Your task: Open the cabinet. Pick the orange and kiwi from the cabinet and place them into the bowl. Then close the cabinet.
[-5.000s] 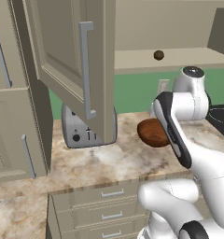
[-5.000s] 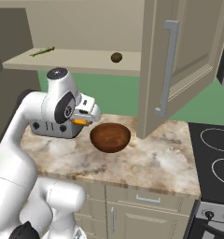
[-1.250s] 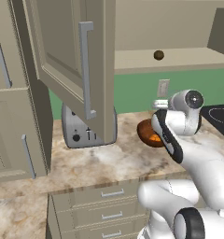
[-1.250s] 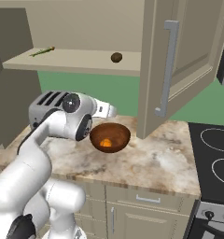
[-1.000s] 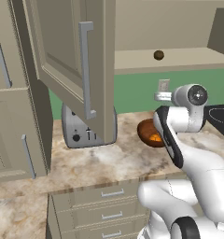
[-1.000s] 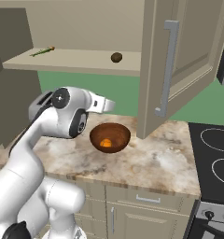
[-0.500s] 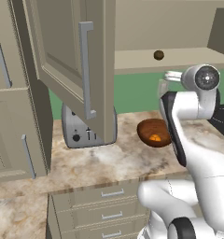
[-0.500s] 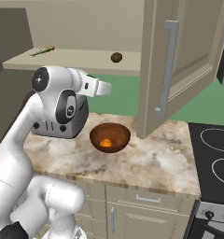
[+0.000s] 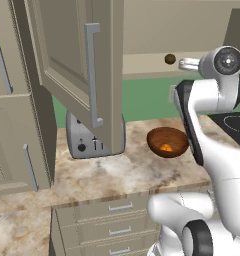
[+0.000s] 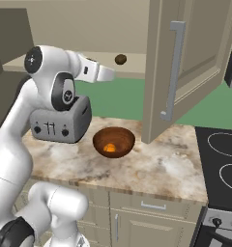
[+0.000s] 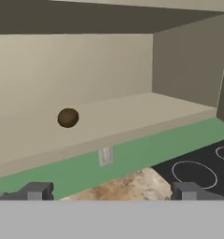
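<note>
The cabinet stands open, its doors (image 9: 77,65) (image 10: 185,62) swung out over the counter. On its shelf (image 11: 132,116) lies the brown kiwi (image 11: 67,117) (image 9: 170,59) (image 10: 121,59). My gripper (image 11: 111,191) (image 10: 112,75) is raised to shelf height, a short way in front of the kiwi and pointing at it. It is open, fingertips (image 11: 37,190) wide apart with nothing between them. Below, the reddish-brown bowl (image 9: 167,142) (image 10: 113,141) sits on the counter with the orange (image 9: 166,148) (image 10: 109,147) inside.
A silver toaster (image 9: 87,140) (image 10: 60,120) stands left of the bowl, partly behind the left door. A black stove top (image 10: 219,159) (image 11: 198,170) lies to the right. A wall outlet (image 11: 105,156) sits on the green backsplash under the shelf.
The orange, held over the bowl five seconds ago, now lies in it. Over the last second my arm rose a little further to shelf height near the kiwi.
</note>
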Controlling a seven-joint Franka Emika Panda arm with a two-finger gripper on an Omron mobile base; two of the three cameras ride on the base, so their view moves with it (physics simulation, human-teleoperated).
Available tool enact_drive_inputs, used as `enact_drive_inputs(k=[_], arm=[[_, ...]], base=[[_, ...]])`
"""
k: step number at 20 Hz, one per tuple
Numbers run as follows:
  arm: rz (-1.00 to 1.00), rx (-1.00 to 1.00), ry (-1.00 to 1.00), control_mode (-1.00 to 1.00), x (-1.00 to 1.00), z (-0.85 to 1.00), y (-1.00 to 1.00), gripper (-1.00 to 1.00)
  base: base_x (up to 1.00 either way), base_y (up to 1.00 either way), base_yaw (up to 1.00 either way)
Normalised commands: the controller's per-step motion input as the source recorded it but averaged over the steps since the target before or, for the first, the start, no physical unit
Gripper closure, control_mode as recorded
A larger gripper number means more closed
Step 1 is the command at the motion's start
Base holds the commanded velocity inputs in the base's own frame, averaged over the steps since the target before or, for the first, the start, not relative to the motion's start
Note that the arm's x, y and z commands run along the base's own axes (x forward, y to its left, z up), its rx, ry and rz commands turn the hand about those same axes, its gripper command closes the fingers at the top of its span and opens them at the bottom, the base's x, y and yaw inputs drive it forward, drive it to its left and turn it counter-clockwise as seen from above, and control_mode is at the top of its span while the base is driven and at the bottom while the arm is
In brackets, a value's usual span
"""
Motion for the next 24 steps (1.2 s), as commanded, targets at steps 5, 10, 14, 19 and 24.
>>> enact_drive_inputs(k=[5,10,14,19,24], arm=[[0.06,0.00,0.01,-1.00,0.22,0.08,0.00,-1.00],[0.20,0.00,0.02,-1.00,0.13,0.00,0.00,-1.00],[0.16,0.00,0.00,-1.00,0.03,0.00,0.00,-1.00],[0.03,0.00,0.01,-1.00,0.20,0.00,0.00,-1.00],[0.00,0.00,0.05,-1.00,0.42,0.00,0.00,-1.00]], base=[[0.00,0.00,0.00],[0.00,0.00,0.00],[0.00,0.00,0.00],[0.00,0.00,0.00],[0.00,0.00,0.00]])
